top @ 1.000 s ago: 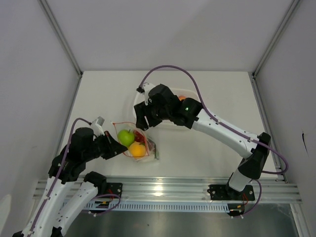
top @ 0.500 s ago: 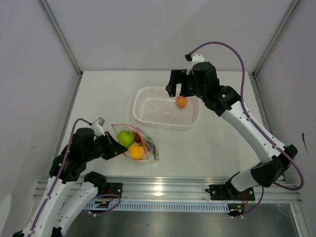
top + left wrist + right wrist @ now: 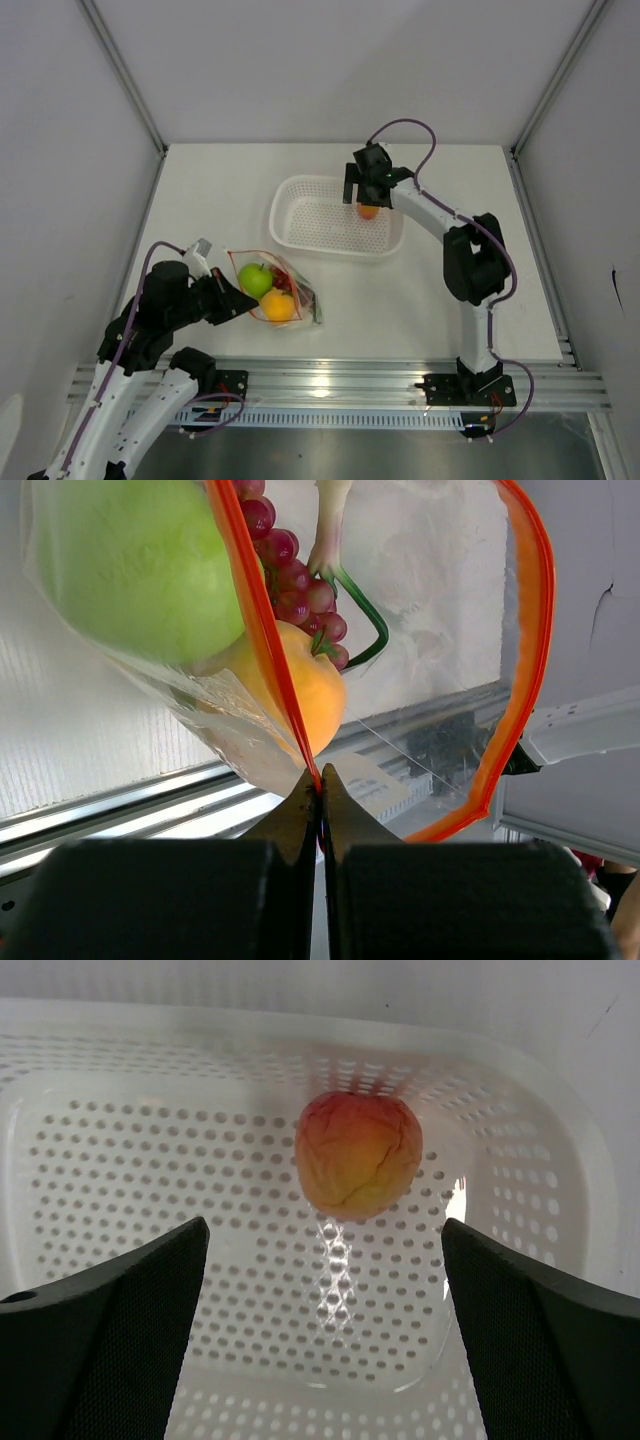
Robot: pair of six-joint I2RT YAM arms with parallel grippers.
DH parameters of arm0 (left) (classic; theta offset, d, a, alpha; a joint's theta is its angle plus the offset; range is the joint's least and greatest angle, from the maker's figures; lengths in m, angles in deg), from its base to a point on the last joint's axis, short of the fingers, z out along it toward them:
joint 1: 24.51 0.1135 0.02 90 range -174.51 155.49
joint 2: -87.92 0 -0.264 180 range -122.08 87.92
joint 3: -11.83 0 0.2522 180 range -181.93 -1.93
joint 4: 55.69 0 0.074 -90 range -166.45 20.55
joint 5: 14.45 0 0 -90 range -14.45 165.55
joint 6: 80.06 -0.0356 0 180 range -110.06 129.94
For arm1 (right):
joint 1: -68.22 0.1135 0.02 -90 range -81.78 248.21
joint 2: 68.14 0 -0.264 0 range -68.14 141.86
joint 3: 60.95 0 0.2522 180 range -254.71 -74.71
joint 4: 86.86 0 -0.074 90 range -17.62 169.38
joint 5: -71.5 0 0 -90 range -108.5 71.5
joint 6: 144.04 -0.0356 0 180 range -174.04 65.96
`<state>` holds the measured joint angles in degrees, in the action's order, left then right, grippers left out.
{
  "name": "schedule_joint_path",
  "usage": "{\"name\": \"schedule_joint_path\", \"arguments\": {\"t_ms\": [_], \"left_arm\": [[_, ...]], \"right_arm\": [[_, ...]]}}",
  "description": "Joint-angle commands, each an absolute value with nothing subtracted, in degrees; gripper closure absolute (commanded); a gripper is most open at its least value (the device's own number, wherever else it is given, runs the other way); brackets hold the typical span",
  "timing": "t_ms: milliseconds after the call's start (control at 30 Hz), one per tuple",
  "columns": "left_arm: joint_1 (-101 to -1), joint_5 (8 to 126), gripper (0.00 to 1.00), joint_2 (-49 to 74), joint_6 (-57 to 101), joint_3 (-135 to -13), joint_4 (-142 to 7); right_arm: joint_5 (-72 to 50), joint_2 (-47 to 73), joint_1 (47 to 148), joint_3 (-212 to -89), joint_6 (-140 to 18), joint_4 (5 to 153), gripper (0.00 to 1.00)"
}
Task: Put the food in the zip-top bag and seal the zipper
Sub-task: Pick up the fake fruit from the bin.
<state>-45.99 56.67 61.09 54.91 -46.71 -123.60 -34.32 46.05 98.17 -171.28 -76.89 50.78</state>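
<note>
The zipper (image 3: 262, 640) of the bag (image 3: 430, 630) is pinched between the closed jaws of the left gripper (image 3: 320, 798), and the mouth is held agape. An apple (image 3: 140, 570), grapes (image 3: 295, 580) and an orange fruit (image 3: 310, 685) are seen inside the bag. The right gripper (image 3: 325, 1235) is spread wide over a peach (image 3: 358, 1155) lying in the basket (image 3: 320, 215). Bag and basket are set apart on a white table (image 3: 420, 290), which is enclosed by pale grey walls (image 3: 330, 70). A metal rail (image 3: 330, 380) is fixed along its near edge.
</note>
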Motion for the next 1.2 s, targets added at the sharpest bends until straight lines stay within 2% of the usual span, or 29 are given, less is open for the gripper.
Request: {"name": "schedule_joint_path", "arguments": {"t_ms": [0,167,333,500,667,733,767,900,1033,1167], "left_arm": [[-45.9,55.2,0.99,61.4,54.6,-47.0,-121.9],[-45.9,54.4,0.99,61.3,55.2,-45.7,-120.7],[-45.9,53.4,1.0,60.5,55.5,-44.6,-119.5],[-45.9,53.1,0.99,60.2,55.4,-44.3,-119.1],[-45.9,52.8,0.99,60.0,55.3,-44.1,-118.8],[-45.9,52.7,0.99,60.1,55.4,-44.0,-118.9],[-45.9,52.7,0.99,60.3,55.4,-44.0,-119.0],[-45.9,53.3,1.0,60.9,55.3,-44.6,-119.7],[-45.9,53.2,0.99,61.3,55.5,-44.9,-119.9],[-45.9,53.0,0.99,61.5,55.6,-45.1,-120.0]], "right_arm": [[-36.7,50.1,97.3,-177.5,-80.0,52.1,0.01],[-35.6,57.7,95.7,-181.9,-81.9,50.8,0.0],[-35.6,60.3,95.5,-182.5,-81.6,52.7,0.02],[-35.9,61.0,95.5,-182.6,-83.1,51.9,0.12],[-35.7,60.6,95.5,-181.0,-84.0,51.7,0.16],[-35.2,60.5,95.5,-180.4,-83.4,52.1,0.23],[-34.9,60.5,95.5,-180.5,-83.2,52.0,0.33],[-34.2,59.4,95.5,-180.4,-82.3,51.7,0.58],[-34.3,56.6,95.6,-179.9,-81.6,51.1,0.71],[-34.7,53.0,96.2,-178.2,-81.0,50.8,0.73]]}}
